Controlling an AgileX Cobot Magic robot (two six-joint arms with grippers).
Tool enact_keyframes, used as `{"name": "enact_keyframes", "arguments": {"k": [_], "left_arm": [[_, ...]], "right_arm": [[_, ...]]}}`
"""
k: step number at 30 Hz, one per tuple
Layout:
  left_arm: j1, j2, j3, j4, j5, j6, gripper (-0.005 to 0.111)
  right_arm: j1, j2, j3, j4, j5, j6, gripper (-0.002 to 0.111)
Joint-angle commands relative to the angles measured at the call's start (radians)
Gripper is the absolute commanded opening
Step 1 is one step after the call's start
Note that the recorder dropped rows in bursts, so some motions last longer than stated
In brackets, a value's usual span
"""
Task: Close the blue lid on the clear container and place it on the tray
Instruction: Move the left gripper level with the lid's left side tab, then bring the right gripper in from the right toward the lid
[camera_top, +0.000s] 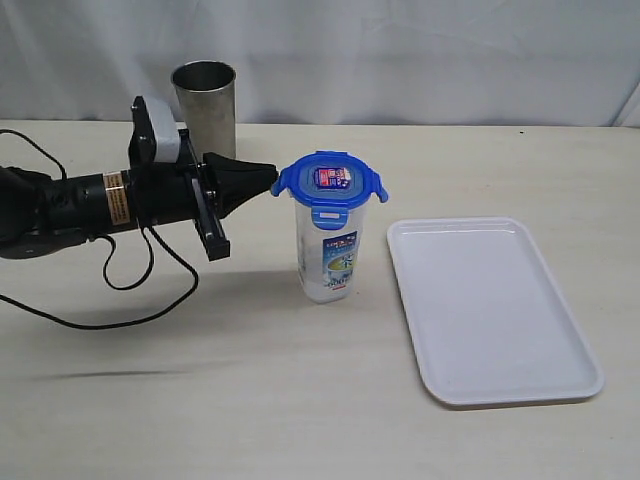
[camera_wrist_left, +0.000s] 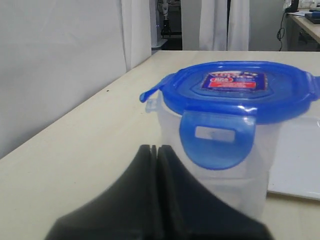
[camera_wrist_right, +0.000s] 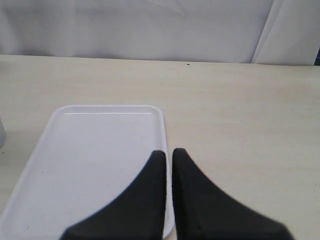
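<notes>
The clear container (camera_top: 328, 250) stands upright on the table, left of the tray (camera_top: 490, 310). The blue lid (camera_top: 330, 180) sits on its mouth; one flap (camera_wrist_left: 216, 140) hangs down its side and another (camera_wrist_left: 152, 92) sticks out sideways. My left gripper (camera_top: 270, 176) is shut and empty, lying level with its tip at the lid's left edge. From the left wrist the shut gripper (camera_wrist_left: 156, 148) points just below the lid (camera_wrist_left: 235, 90), close to the container (camera_wrist_left: 220, 175). My right gripper (camera_wrist_right: 169, 154) is shut and empty over the tray's (camera_wrist_right: 95, 150) edge; it is outside the exterior view.
A grey steel cup (camera_top: 205, 108) stands at the back left, behind the left arm. The arm's black cable (camera_top: 130, 300) loops across the table at the left. A white curtain closes off the far side of the table.
</notes>
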Motion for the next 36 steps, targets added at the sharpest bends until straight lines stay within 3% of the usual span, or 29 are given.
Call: {"name": "enact_keyframes", "arguments": {"k": [1,7,15,19,23,29,36], "left_arm": [[-0.001,0.002,0.000,0.050,-0.014,0.000,0.000],[-0.001,0.002,0.000,0.060,-0.014,0.000,0.000],[-0.001,0.002,0.000,0.057,-0.014,0.000,0.000],[-0.001,0.002,0.000,0.053,-0.014,0.000,0.000],[-0.001,0.002,0.000,0.038,-0.014,0.000,0.000],[-0.001,0.002,0.000,0.038,-0.014,0.000,0.000],[-0.001,0.002,0.000,0.041,-0.014,0.000,0.000]], "right_arm": [[-0.006,-0.004,0.003,0.002,0.002,0.004,0.005],[-0.006,-0.004,0.003,-0.006,-0.016,0.004,0.005],[-0.006,-0.004,0.003,0.005,-0.185,0.004,0.005],[-0.006,-0.004,0.003,0.151,-0.327,0.011,0.005],[-0.006,-0.004,0.003,0.429,-0.499,0.011,0.005],[-0.006,-0.004,0.002,0.463,-0.490,0.011,0.005],[-0.006,0.103,-0.219,0.463,-0.385,0.011,0.005]]}}
